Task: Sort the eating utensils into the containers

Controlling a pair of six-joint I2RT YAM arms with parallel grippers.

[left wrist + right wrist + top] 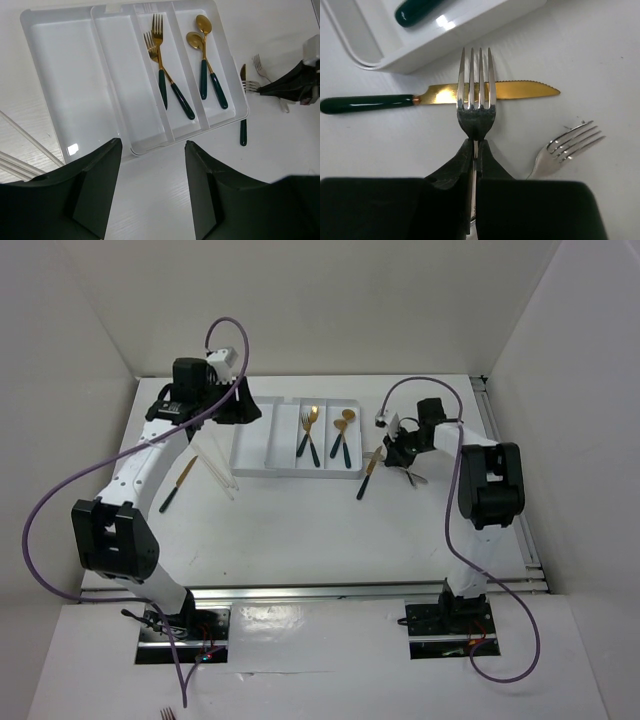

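the matte white table [300, 530] carries a flat, glossy white plastic tray [75, 75] with rounded corners, split into long parallel compartments. the left gripper [152, 150], blocky and matte black with flat fingers, hovers high by the tray's back left corner, its jaws wide apart with nothing between them. the right gripper [476, 142], black and tapering to a narrow tip, is pinched closed on the neck of a shiny silver fork [476, 107], just right of the tray, its four tines pointing toward the tray. two gold forks [162, 75] with dark green handles lie crossed in the third compartment from the left, and two matching round-bowled spoons [205, 65] lie in the fourth. a gold serrated knife [520, 90] lies on the table beside the tray's right wall; in the right wrist view the held tines cross over it. a second knife [178, 483] lies left of the tray. a second silver fork [570, 142] lies on the table near the right gripper.
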